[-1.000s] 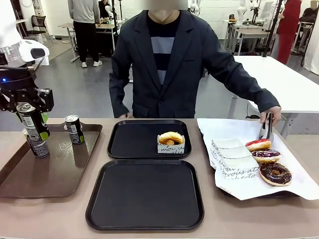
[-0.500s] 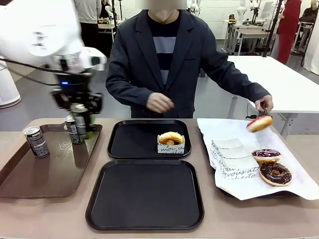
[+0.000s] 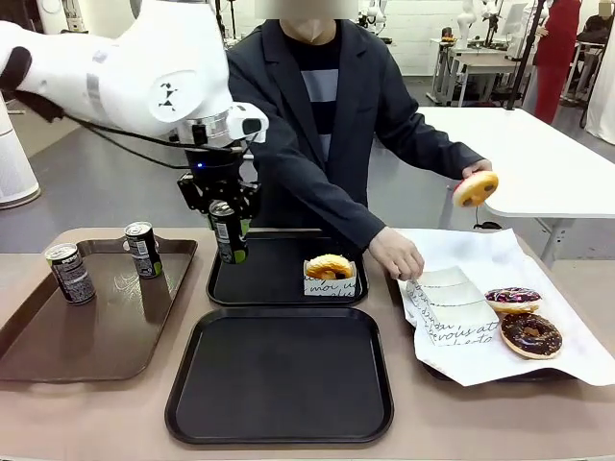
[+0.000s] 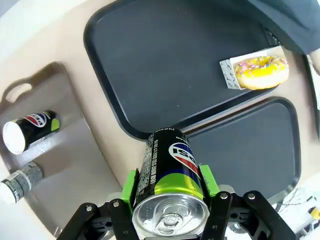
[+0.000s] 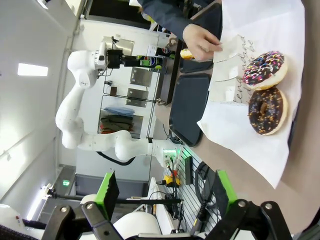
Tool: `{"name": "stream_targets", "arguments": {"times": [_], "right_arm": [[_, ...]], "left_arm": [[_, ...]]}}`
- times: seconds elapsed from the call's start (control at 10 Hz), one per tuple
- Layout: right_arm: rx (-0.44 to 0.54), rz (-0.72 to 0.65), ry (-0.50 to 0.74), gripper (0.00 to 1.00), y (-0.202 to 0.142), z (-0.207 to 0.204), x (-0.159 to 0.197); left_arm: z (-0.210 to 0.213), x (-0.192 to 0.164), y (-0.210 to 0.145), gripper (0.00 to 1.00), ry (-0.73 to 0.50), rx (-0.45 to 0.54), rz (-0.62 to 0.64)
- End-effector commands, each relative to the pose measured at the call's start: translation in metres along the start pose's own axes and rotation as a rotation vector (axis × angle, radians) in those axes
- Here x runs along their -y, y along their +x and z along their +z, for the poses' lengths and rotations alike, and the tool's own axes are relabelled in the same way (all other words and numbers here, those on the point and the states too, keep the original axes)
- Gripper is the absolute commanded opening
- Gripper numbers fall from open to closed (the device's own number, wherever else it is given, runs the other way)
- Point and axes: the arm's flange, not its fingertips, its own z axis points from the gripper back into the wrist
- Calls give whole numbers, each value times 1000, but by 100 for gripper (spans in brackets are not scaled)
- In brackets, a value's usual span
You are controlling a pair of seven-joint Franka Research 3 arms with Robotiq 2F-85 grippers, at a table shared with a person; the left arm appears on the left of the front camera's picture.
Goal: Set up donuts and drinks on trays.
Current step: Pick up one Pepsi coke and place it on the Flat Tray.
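The slim black drink can [image 3: 229, 233] hangs upright in the left gripper [image 3: 229, 242], green pads clamped on its sides. It is over the left edge of the far black plastic tray [image 3: 274, 280], close to the near-left corner; I can't tell whether its base touches. That tray's left half is open floor. Toward its right edge, close to the near rim, sits a golden ring donut in a white paper sleeve [image 3: 330, 274]. The near black plastic tray [image 3: 279, 375] lies just in front, its whole floor free.

At the bench's left end a long brown tray [image 3: 96, 331] carries a second black can [image 3: 72, 273] by its left edge and a third black can [image 3: 142, 250] by its far edge, apart from each other.

At the right end a white paper sheet [image 3: 500, 254] bears a purple-iced sprinkled donut [image 3: 512, 300] and a chocolate-iced donut [image 3: 530, 334] just beside each other along its right edge. A stack of white paper sleeves [image 3: 447, 307] lies on its left part. The person's lower hand [image 3: 397, 254] rests on the stack's far corner, and the person's raised hand [image 3: 480, 168] holds a red-edged donut [image 3: 476, 189] in the air beyond the sheet's far edge.

The left wrist view looks down the held can's silver top and shows the sleeved donut yellow-iced with sprinkles — plain golden from the front. In the right wrist view the right gripper [image 5: 165, 190] has its jaws spread wide with nothing between them — facing the two iced donuts sideways.
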Motion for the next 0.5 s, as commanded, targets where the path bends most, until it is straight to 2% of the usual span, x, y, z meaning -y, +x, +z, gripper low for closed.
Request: {"name": "stream_targets", "arguments": {"times": [0.0, 0.2, 0.3, 0.4], "right_arm": [[4, 5, 7, 100, -1, 0, -1], [4, 5, 7, 100, -1, 0, -1], [4, 5, 7, 100, -1, 0, -1], [4, 5, 7, 100, -1, 0, -1]], "left_arm": [[15, -43, -49, 59, -54, -28, -29], [36, -80, -116, 59, -16, -102, -62], [43, -92, -144, 59, 8, -84, -58], [42, -95, -154, 59, 24, -61, -62]]}}
